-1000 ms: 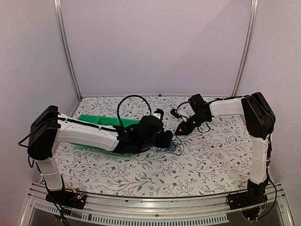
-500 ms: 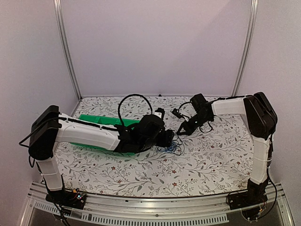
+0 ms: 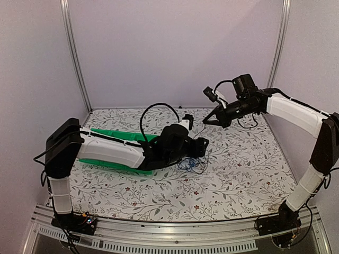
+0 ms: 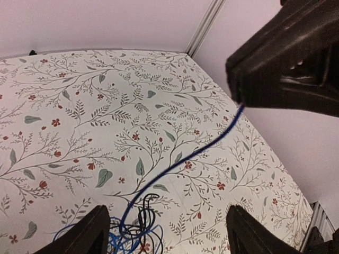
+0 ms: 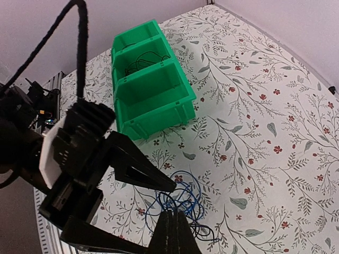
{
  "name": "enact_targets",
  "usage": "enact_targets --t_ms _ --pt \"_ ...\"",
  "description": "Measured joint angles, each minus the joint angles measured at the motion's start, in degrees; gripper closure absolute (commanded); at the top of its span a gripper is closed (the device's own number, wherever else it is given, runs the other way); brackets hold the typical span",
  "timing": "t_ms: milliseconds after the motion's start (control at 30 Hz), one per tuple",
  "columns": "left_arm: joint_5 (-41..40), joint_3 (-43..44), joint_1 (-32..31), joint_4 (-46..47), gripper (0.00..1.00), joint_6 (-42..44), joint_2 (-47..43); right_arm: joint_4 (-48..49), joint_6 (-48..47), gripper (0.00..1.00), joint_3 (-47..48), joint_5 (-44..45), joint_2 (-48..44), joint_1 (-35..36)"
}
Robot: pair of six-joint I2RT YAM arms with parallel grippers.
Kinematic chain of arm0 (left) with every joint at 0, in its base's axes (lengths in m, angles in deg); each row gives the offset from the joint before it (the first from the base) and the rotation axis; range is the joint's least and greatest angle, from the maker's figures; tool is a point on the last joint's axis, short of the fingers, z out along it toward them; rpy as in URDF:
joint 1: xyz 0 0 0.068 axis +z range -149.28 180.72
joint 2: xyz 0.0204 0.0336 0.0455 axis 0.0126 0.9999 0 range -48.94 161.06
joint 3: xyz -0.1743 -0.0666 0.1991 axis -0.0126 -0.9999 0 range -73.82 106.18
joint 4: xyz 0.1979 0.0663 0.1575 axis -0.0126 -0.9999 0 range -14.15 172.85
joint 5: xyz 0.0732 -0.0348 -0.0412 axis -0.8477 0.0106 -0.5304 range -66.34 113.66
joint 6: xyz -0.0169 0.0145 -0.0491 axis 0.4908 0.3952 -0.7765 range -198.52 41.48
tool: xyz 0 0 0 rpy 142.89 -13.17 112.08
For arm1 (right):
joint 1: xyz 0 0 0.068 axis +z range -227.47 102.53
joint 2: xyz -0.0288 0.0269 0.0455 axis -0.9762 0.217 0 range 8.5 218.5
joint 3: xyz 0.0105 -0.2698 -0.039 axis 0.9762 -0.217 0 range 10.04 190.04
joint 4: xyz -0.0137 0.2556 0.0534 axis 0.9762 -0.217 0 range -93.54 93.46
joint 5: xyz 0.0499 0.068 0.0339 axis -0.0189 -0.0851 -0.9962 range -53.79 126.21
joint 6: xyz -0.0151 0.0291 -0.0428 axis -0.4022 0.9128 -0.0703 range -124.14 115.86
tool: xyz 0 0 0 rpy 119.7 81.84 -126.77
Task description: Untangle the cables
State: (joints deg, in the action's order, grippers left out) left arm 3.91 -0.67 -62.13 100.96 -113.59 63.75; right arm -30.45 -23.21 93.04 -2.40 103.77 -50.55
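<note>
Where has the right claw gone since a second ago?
Yes, it moved. The right claw has risen from mid-table towards the table's back edge, pulling a blue cable taut.

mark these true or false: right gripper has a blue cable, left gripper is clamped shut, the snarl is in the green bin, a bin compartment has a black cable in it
1. The right gripper is pinching a blue cable. True.
2. The left gripper is clamped shut. False: its fingers are spread wide, one on each side of the snarl.
3. The snarl lies inside the green bin. False: it lies on the table, beside the bin.
4. One compartment of the green bin holds a black cable. True.
</note>
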Motion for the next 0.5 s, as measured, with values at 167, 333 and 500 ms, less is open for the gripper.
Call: enact_targets --t_ms 167,333,500 --pt "0.7 6.1 1.6 5.7 0.41 0.3 8.3 -6.3 0.0 1.00 5.3 -4.2 -0.9 0.0" --pt "1.4 9.7 3.0 9.1 0.54 0.2 15.4 -12.5 -1.6 1.00 15.0 -6.4 -4.7 -0.1" --pt "3.0 11.2 3.3 9.9 0.66 -0.2 18.9 -13.0 -3.0 1.00 30.4 -7.9 -11.1 -2.3"
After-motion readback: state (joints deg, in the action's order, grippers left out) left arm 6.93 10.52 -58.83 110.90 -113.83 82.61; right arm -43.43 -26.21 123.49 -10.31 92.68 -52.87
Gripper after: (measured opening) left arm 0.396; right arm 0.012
